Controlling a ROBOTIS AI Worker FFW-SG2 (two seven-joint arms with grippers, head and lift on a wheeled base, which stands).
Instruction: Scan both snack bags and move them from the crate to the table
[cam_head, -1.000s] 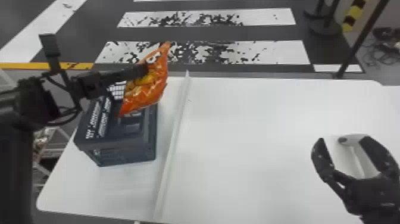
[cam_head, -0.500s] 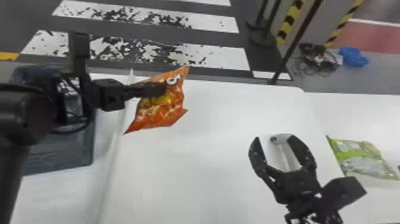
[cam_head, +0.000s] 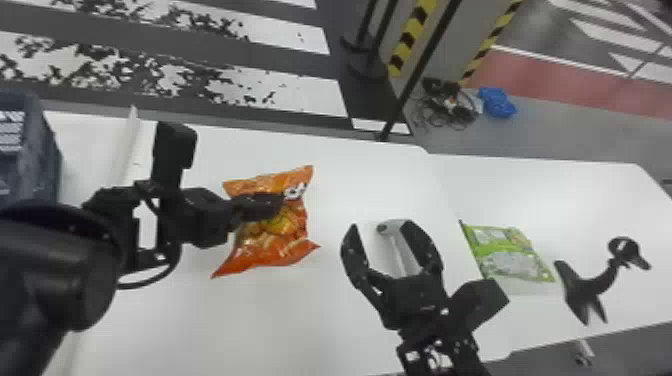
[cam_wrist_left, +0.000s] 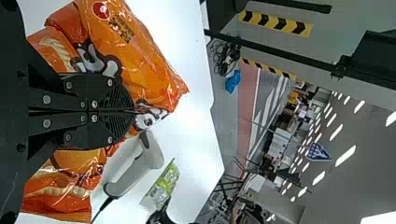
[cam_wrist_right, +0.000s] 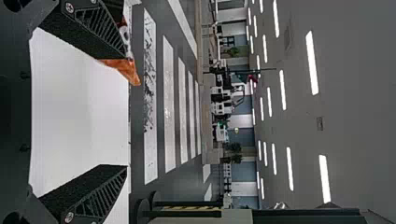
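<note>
My left end effector (cam_head: 281, 202) pinches the orange snack bag (cam_head: 277, 227) between its closed fingers, and I hold this bag over the white worktop (cam_head: 320, 310); if its lower edge touches, I cannot tell. The crate (cam_head: 42, 155) is to the left, and a thin white ridge (cam_head: 129, 142) stands between it and the bag. To the right of the bag, my right end effector (cam_head: 381, 225) has its fingers spread, with nothing pinched. From the head view, the white scanner (cam_head: 397, 245) appears between these fingers. So both are in the way between the orange bag and the green snack bag (cam_head: 510, 255), which lies farther right. Just beside the green bag is a black stand (cam_head: 585, 287). Behind, on the floor, are cables (cam_head: 442, 107) and a blue thing (cam_head: 497, 102).
</note>
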